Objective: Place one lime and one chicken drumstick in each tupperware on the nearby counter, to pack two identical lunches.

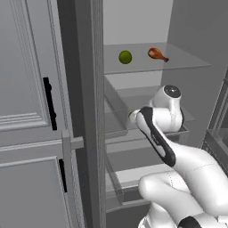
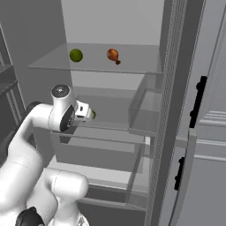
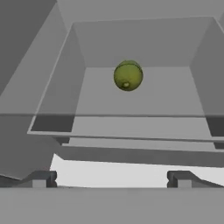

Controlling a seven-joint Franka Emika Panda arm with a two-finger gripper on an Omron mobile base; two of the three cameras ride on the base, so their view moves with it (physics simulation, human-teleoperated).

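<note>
On the upper glass shelf of the open fridge lie a lime (image 1: 125, 57) (image 2: 76, 55) and a chicken drumstick (image 1: 156, 54) (image 2: 113, 55), side by side. One shelf lower rests a second lime (image 3: 128, 75) (image 2: 92, 114), partly hidden behind my hand in the right base view. My gripper (image 3: 111, 178) (image 2: 85, 112) is open and points at this lower lime from the front of the shelf, a short way off, with nothing between its fingers. The tupperware and the counter are out of view.
The glass shelf (image 3: 131, 127) edge lies between my fingertips and the lime, and grey fridge walls close in both sides. The fridge's side wall (image 1: 89, 111) and a tall panelled door (image 1: 26, 89) stand to the left. Clear door bins (image 2: 143, 110) hang on the right.
</note>
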